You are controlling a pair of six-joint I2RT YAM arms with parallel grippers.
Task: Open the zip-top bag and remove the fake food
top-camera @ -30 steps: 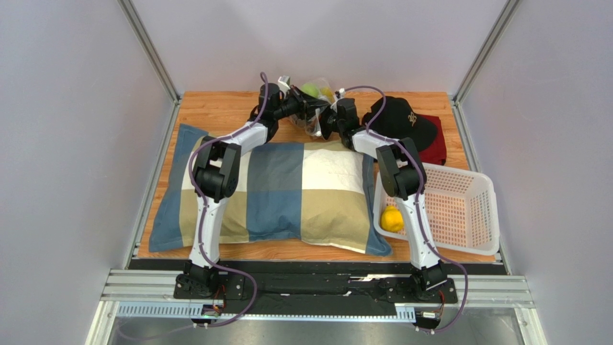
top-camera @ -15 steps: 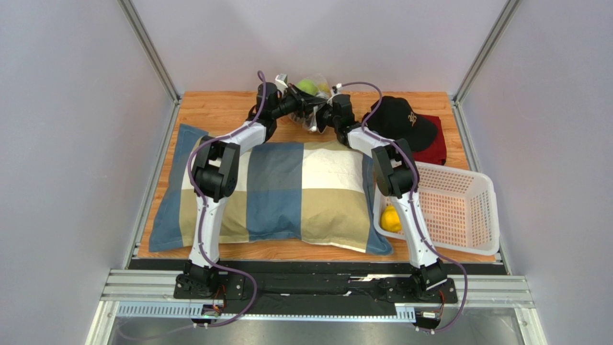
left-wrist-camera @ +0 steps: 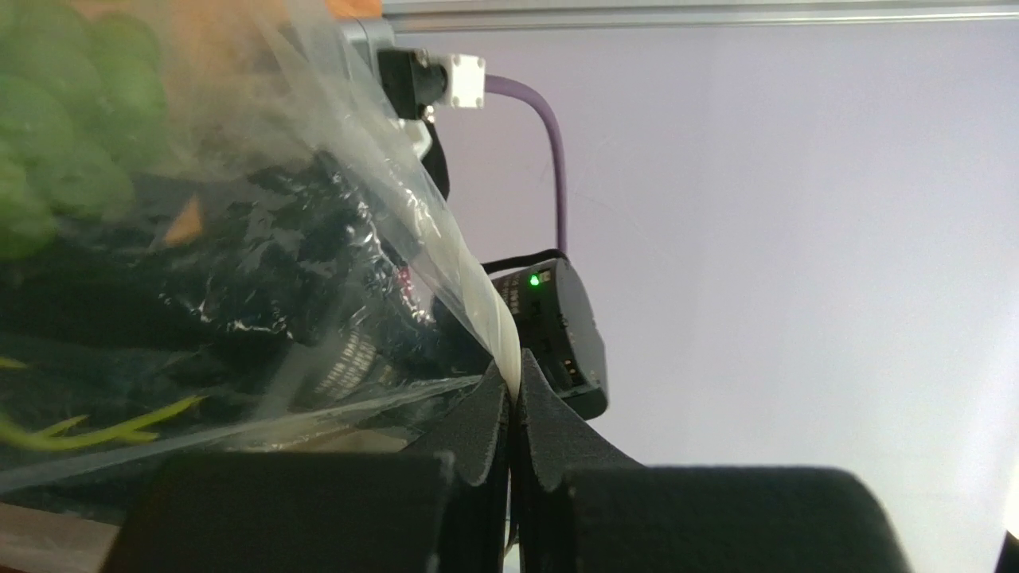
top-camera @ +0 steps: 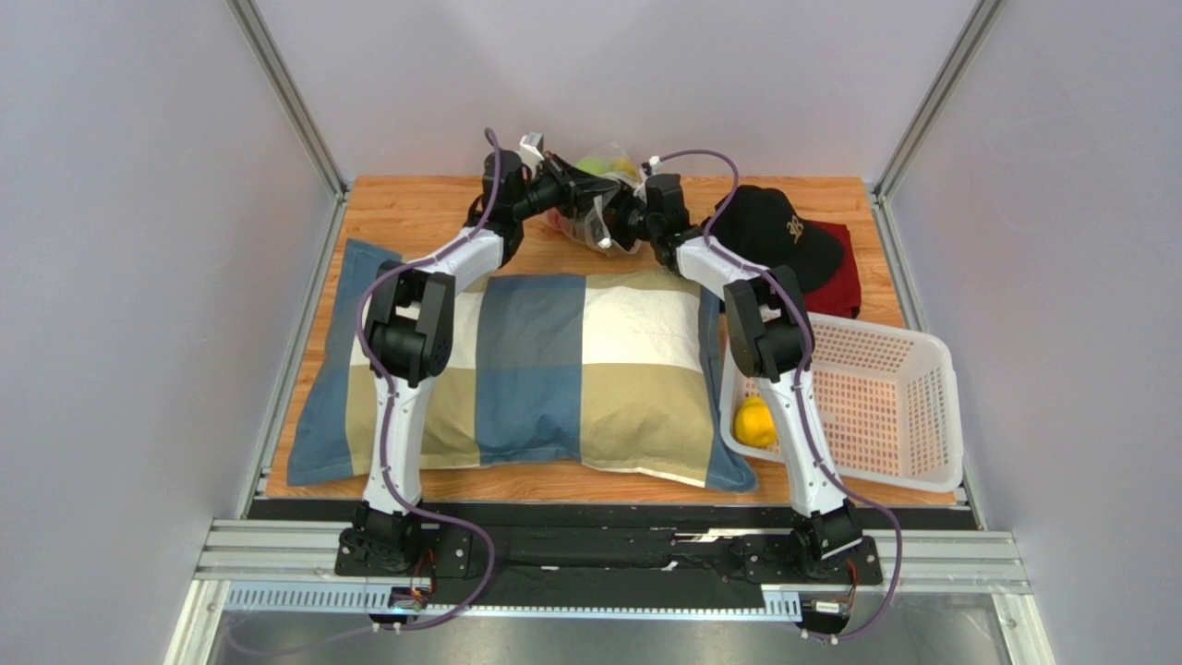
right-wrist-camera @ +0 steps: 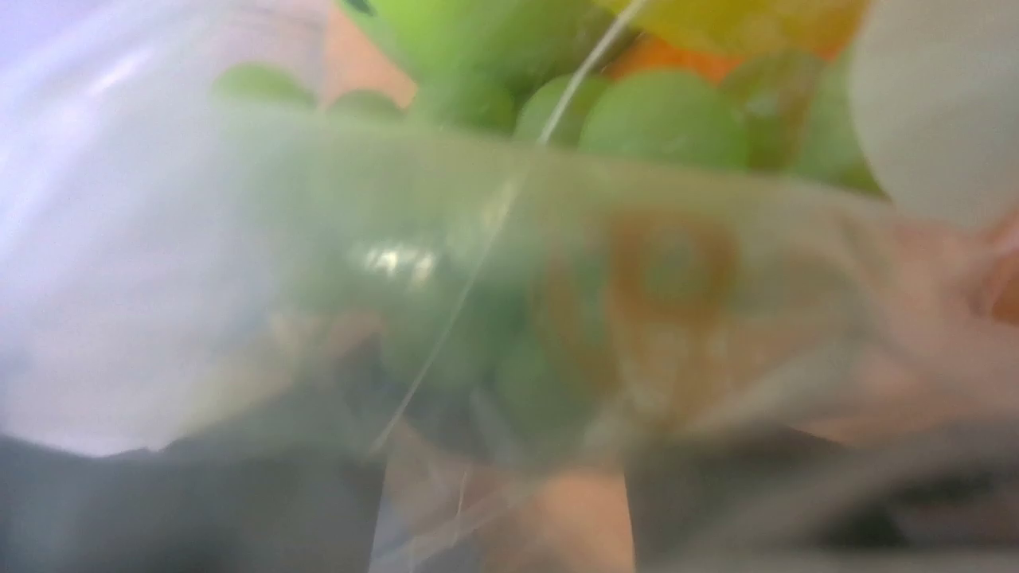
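Note:
The clear zip-top bag (top-camera: 600,197) hangs between my two grippers above the table's far edge. Green fake food (top-camera: 597,169) shows through it. My left gripper (top-camera: 566,187) is shut on the bag's white top edge; in the left wrist view the jaws (left-wrist-camera: 514,388) pinch that strip, with the bag (left-wrist-camera: 239,239) and green grapes (left-wrist-camera: 60,155) to the left. My right gripper (top-camera: 629,222) is against the bag's right side. The right wrist view is blurred by the bag's film (right-wrist-camera: 359,299); its dark fingers (right-wrist-camera: 179,501) stand apart, with green pieces (right-wrist-camera: 658,119) and something yellow (right-wrist-camera: 742,18) beyond. A yellow lemon (top-camera: 754,423) lies in the basket.
A blue and tan checked pillow (top-camera: 541,374) covers the middle of the wooden table. A white perforated basket (top-camera: 944,416) stands at the right. A black cap (top-camera: 770,229) lies on a dark red cloth (top-camera: 837,284) at the back right. Grey walls close in on three sides.
Both grippers and the bag have moved a little toward the far wall. The bag now hangs slightly higher, and the left wrist has turned.

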